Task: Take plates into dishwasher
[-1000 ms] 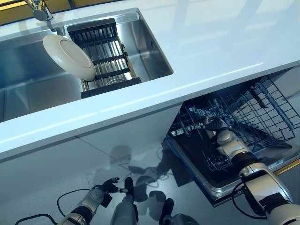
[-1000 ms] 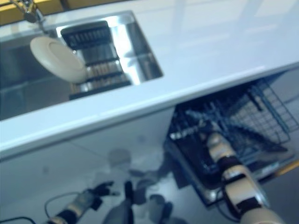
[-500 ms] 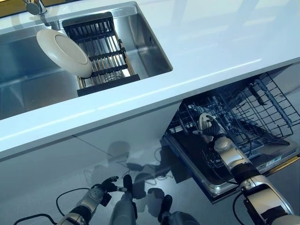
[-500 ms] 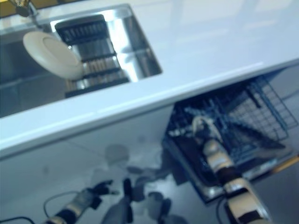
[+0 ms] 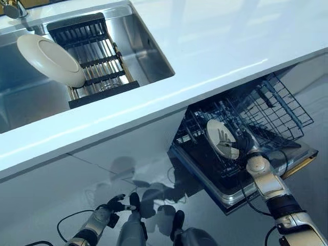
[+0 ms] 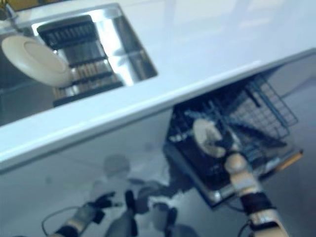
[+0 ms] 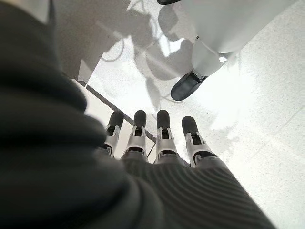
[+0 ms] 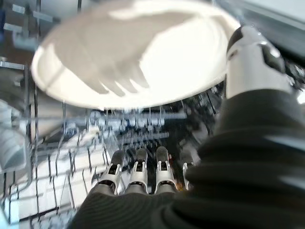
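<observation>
Pale blue and glossy, the bench (image 5: pixel 215 46) is running across the scene, with a steel sink (image 5: pixel 148 51) sunk into it and an open dishwasher (image 5: pixel 233 192) showing below its front edge. One white plate (image 5: pixel 222 139) is standing in the dishwasher's wire rack (image 5: pixel 277 110), tilted on edge, and the right hand (image 5: pixel 245 147) has let go of it and is open beside it. In the right wrist view the thumb (image 8: pixel 250 59) is clear of the rim of this plate (image 8: pixel 133 52) while the fingers (image 8: pixel 138 174) are lying straight beneath it, so the hand is open and clear of the plate.

Farther off, a second white plate (image 5: pixel 50 60) is leaning inside the sink against a black drying rack (image 5: pixel 95 61), with a tap (image 5: pixel 13 7) showing at the far corner.

The left hand (image 5: pixel 114 206) is hanging low near the floor (image 7: pixel 248 109), well apart from the dishwasher, its fingers (image 7: pixel 163 136) relaxed and holding nothing.
</observation>
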Robot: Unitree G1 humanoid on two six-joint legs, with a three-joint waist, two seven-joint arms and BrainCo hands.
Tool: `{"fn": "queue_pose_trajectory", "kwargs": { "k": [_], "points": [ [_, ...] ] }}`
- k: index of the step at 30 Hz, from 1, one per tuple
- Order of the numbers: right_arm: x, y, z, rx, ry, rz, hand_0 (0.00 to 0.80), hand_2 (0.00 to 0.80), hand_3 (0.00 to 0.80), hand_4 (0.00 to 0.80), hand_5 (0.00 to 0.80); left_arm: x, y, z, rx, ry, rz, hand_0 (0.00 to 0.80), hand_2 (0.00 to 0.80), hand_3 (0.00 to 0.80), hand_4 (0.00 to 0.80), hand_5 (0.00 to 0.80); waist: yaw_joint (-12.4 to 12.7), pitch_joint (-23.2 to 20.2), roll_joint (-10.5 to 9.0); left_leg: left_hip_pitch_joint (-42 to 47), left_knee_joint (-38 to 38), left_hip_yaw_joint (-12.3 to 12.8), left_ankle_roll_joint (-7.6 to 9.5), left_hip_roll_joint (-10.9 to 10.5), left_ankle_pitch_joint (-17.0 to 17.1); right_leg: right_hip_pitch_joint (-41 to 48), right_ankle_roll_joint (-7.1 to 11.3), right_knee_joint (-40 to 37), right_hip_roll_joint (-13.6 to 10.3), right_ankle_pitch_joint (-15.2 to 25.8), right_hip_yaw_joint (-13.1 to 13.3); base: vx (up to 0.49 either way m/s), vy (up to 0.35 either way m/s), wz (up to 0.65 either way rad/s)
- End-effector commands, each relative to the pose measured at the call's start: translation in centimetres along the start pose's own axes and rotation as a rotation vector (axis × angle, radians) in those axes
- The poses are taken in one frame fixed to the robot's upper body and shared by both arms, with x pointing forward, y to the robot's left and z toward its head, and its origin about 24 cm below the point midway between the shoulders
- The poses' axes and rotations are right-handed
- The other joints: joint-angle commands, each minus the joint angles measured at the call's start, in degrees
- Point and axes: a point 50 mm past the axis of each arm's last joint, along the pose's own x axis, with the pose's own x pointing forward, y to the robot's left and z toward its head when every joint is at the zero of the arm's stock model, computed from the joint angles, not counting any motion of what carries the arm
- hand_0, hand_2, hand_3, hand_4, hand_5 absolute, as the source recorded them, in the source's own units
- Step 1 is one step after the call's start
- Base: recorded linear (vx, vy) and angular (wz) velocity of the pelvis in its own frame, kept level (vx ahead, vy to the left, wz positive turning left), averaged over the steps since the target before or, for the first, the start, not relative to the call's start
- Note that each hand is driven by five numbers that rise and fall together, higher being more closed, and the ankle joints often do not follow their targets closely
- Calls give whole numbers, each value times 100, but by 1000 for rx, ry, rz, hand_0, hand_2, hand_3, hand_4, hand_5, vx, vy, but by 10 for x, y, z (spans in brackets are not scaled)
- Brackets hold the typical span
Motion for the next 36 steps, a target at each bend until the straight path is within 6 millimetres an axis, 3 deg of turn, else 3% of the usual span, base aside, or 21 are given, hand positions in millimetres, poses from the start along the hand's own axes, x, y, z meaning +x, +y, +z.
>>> {"fn": "queue_pose_trajectory", "kwargs": {
  "k": [1,5,12,17,21,25,31,36],
  "points": [
    [-8,-37,17,21,-160,-161,0,0,0,0,0,-1,-9,-8,-28,15,8,0,0,0,0,0,-204,-241,-49,229,-13,222,351,-208,-847,-393,-374,981,92,-595,231,-12,-2,-12],
    [-20,-46,16,124,-224,-241,0,0,0,0,0,-2,-13,-14,-45,26,12,0,0,0,0,0,-284,-276,-64,262,-13,313,347,-177,-859,-377,-373,986,106,-609,275,-12,-3,-8],
    [-49,-56,33,487,-456,-284,0,0,0,0,0,-4,-24,-24,-83,55,7,0,0,0,0,0,-477,-397,-18,383,-12,462,295,-124,-899,-282,-343,983,106,-645,396,1,10,-13],
    [-68,-50,66,904,-772,25,0,0,0,0,0,-6,-31,-31,-95,80,-6,0,0,0,0,0,-534,-498,24,440,-8,572,257,-105,-892,-190,-369,937,100,-670,399,-4,6,-10],
    [-74,-42,87,1197,-925,295,0,0,0,0,0,-6,-33,-34,-94,95,-16,0,0,0,0,0,-507,-602,46,449,-2,629,226,-98,-876,-117,-402,846,97,-666,349,0,0,0],
    [-82,-26,118,1624,-1098,621,0,0,0,0,0,-6,-37,-34,-81,111,-35,0,0,0,0,0,-415,-733,69,425,26,625,193,-96,-848,-31,-437,774,89,-674,245,0,0,0],
    [-103,-16,166,1944,-1322,979,0,0,0,0,0,-4,-44,-34,-59,117,-66,0,0,0,0,0,-212,-913,124,386,39,533,177,-133,-806,81,-479,670,69,-678,99,3,1,1],
    [-114,-12,190,2089,-1382,1169,0,0,0,0,0,-5,-51,-35,-44,124,-86,0,0,0,0,0,-47,-1033,148,372,26,434,190,-187,-787,166,-495,638,47,-693,-15,38,14,12]
  ]
}}
